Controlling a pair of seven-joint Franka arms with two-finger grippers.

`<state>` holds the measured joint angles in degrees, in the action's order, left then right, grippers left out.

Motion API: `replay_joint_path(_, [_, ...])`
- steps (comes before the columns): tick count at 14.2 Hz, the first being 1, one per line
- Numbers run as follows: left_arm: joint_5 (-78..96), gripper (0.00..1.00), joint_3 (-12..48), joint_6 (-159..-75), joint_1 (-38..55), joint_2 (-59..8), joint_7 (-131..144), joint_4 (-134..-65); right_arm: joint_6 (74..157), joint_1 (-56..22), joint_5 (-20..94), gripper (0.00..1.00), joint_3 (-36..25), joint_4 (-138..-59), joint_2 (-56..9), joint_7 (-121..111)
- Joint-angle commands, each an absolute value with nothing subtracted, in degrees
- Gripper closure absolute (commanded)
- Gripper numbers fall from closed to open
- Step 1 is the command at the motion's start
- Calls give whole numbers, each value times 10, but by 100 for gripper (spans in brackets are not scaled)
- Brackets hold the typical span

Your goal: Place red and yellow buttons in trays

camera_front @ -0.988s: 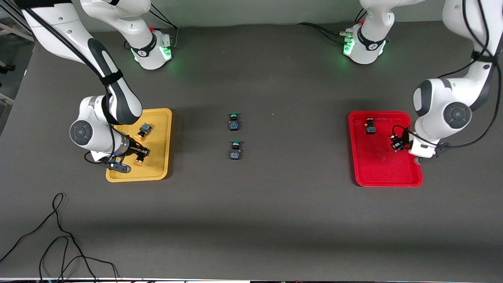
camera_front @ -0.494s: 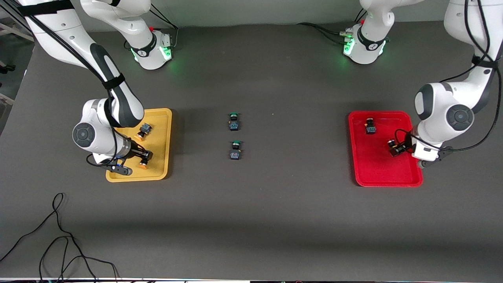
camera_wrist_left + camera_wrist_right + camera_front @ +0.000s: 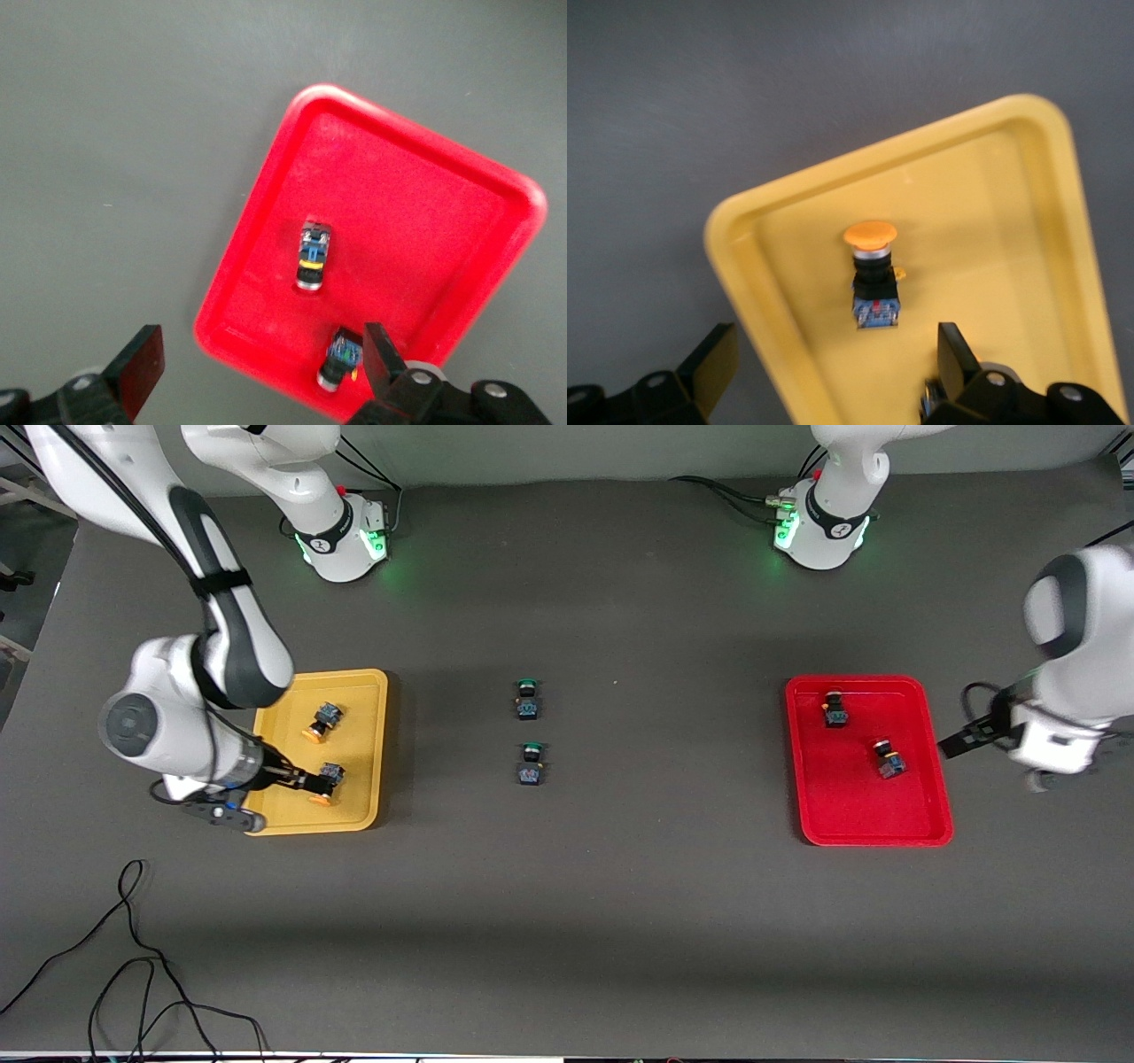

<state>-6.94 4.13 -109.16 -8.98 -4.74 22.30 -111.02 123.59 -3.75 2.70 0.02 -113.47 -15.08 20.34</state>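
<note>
The yellow tray [image 3: 359, 717] holds two yellow buttons [image 3: 322, 721] [image 3: 325, 782], both lying on their sides. My right gripper [image 3: 299, 780] is open and empty, raised well above that tray. In the right wrist view [image 3: 833, 372] it is over the tray [image 3: 992, 266], with one yellow button [image 3: 873, 274] ahead of it. The red tray [image 3: 850, 806] holds two red buttons [image 3: 834, 708] [image 3: 889, 761]. My left gripper [image 3: 957, 742] is open and empty, raised over the table beside the red tray. The left wrist view shows the gripper [image 3: 261, 372], the tray [image 3: 416, 204] and both buttons [image 3: 313, 257] [image 3: 343, 356].
Two green-capped buttons [image 3: 527, 700] [image 3: 530, 764] lie at the middle of the dark table. A loose black cable [image 3: 133, 957] lies near the front edge at the right arm's end. The arm bases [image 3: 341, 536] [image 3: 819, 527] stand along the table's back.
My left gripper let go of a red button in the red tray and rose away toward the left arm's end. My right gripper let go of a yellow button in the yellow tray and drew back.
</note>
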Motion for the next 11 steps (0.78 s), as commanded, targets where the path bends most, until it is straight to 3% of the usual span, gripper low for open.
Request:
replay_joint_path(1, [-70,0,47,-988,-93,-61,175,-996,1139,-40,36,0,-2,-1080,-101,176])
replay_joint_path(5, [-62,0,49,-922,-86,-63,100,-918,986,-33,36,0,-1,-1006,-34,117])
replay_joint_path(8, [-33,0,51,-921,-84,-59,78,-904,951,-20,36,0,-1,-1010,32,43])
replay_joint_path(11, [-14,0,71,-886,-76,-64,90,-879,942,-10,35,0,1,-1011,48,21])
